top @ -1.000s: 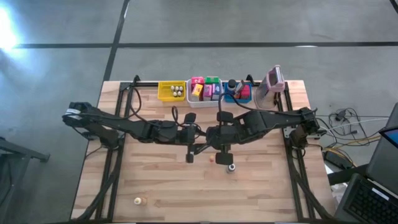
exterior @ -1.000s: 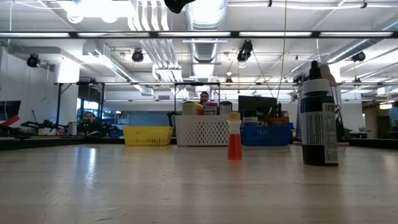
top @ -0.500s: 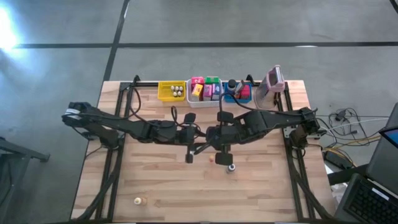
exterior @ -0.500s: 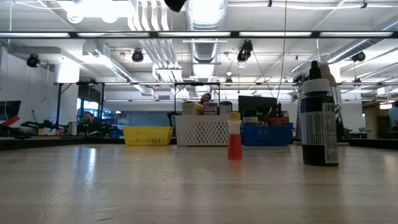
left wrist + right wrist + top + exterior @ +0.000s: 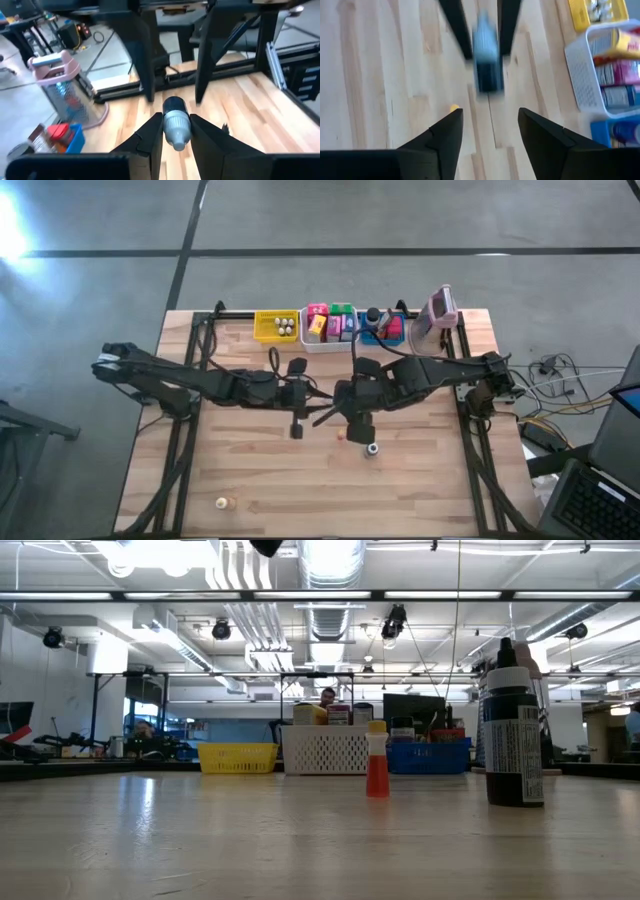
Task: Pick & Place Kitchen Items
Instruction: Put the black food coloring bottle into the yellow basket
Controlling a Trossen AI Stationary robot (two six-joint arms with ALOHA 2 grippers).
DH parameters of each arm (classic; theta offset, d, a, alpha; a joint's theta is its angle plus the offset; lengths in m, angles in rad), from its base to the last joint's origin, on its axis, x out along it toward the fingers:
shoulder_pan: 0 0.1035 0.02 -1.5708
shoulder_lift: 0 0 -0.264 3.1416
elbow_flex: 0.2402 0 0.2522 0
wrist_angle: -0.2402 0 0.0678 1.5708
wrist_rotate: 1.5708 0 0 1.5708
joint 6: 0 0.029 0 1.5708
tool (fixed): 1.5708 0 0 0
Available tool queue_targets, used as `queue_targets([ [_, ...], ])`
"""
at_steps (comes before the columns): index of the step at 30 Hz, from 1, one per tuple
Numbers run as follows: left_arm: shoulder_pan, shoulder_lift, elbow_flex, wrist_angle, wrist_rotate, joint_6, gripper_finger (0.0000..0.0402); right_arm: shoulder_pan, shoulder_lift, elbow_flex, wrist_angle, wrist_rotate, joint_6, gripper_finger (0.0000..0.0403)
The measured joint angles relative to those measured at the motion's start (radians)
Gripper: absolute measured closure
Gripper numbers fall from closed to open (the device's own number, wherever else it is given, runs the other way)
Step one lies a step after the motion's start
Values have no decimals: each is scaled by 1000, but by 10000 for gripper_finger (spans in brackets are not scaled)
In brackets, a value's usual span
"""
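Observation:
A small bottle with a grey cap (image 5: 176, 131) and a dark body (image 5: 488, 75) hangs above the table's middle, with my left gripper (image 5: 176, 142) shut on it. Facing it from the right, my right gripper (image 5: 487, 135) is open, its fingers short of the bottle's bottom end and touching nothing. In the high view the two grippers (image 5: 303, 395) (image 5: 337, 408) stand close together. A dark bottle (image 5: 371, 448) and a small orange bottle (image 5: 343, 435) stand upright on the table below them. My left gripper pinches the bottle between its two fingers (image 5: 150, 137) at the grey cap end (image 5: 175, 120). The fingers come level from the table's left and lie along the bottle. The dark body sticks out past the fingertips toward the right arm. The bottle is clear of the table.
Yellow (image 5: 275, 326), white (image 5: 330, 325) and blue (image 5: 381, 329) bins holding packets line the far edge, with a pink-grey device (image 5: 438, 310) to their right. A tiny whitish piece (image 5: 221, 502) lies near the front left. Bare wood shows in front of the arms.
My left gripper has drawn back a little toward the table's left edge, away from my right gripper, so the gap between the two has widened. The standing bottles have not moved.

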Motion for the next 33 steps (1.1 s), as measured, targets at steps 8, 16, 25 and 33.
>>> queue_targets([
  [8,29,-183,0,-335,-13,-17,307,7,-11,0,-127,6,103,210],
  [16,173,-371,0,-666,-22,-105,307,6,-52,-100,-170,75,169,242],
  [25,435,-372,45,-919,-19,-60,307,4,-239,-388,-116,140,306,279],
  [33,679,-277,73,-972,104,63,307,-12,-524,-725,155,162,369,304],
])
